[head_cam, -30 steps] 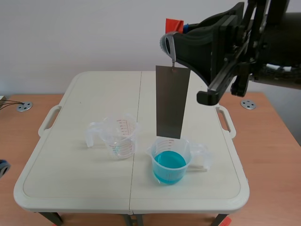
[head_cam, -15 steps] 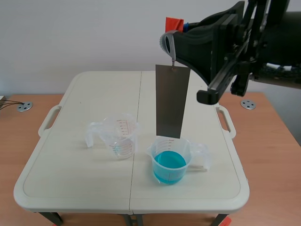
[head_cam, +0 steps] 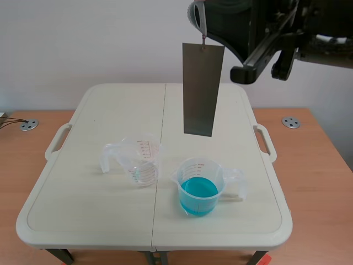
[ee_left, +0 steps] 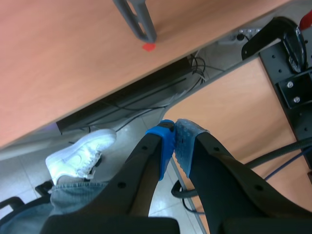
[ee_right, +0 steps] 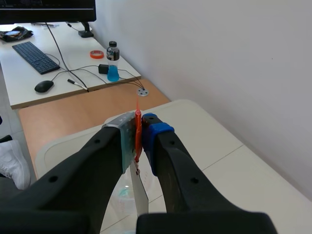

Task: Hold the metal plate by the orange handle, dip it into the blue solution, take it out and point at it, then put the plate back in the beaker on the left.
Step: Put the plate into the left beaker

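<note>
Our left gripper [ee_left: 174, 132] sits closed on nothing. Our right gripper [ee_right: 139, 135], clamped on the orange handle [ee_right: 138, 114], has risen. The metal plate [head_cam: 203, 88] hanging beneath it now clears the blue solution [head_cam: 198, 190] well. The white table [head_cam: 83, 193] stands on a wooden desk [head_cam: 325, 165], against a pale wall [head_cam: 83, 38].

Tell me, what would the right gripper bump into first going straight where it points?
Probably nothing soon. Past the right gripper, shut on the orange handle, the way looks free above the white table; beyond lies a wooden desk, though depth is unclear.
</note>
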Tool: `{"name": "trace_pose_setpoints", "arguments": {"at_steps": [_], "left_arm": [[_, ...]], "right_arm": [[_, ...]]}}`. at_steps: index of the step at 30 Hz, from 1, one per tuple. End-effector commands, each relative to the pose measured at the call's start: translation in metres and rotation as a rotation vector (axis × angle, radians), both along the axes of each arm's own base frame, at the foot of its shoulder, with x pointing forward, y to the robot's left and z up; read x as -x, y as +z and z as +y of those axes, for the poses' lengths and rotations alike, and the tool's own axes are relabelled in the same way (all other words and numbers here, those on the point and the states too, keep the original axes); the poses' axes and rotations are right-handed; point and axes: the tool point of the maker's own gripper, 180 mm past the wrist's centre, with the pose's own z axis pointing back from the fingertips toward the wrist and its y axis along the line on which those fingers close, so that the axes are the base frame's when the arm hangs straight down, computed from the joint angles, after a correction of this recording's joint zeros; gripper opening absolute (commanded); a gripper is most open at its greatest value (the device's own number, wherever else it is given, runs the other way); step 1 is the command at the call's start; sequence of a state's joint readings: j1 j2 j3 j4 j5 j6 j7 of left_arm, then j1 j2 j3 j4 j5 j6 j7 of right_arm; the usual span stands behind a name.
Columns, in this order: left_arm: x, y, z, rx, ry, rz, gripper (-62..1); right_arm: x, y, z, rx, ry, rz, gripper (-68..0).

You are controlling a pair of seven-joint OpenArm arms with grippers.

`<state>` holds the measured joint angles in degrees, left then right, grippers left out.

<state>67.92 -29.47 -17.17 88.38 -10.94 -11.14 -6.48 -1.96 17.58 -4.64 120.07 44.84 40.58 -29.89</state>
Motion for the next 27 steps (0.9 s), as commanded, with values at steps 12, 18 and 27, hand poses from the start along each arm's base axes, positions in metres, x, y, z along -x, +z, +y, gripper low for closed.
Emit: {"name": "trace_pose_setpoints", "arguments": {"at_steps": [12,18,27], "left_arm": [[-0.002,0.000,-0.003,0.009,0.004,-0.002,-59.3],[-0.003,0.000,-0.003,0.010,0.003,-0.003,-59.3],[-0.003,0.000,-0.003,0.010,0.003,-0.004,-59.3]], "right_arm": [[-0.017,0.022,0.022,-0.073,0.047,-0.035,-66.0],[-0.031,0.017,0.033,-0.114,0.061,0.005,-66.0],[-0.051,0.004,0.053,-0.118,0.074,0.055,-66.0]]}}
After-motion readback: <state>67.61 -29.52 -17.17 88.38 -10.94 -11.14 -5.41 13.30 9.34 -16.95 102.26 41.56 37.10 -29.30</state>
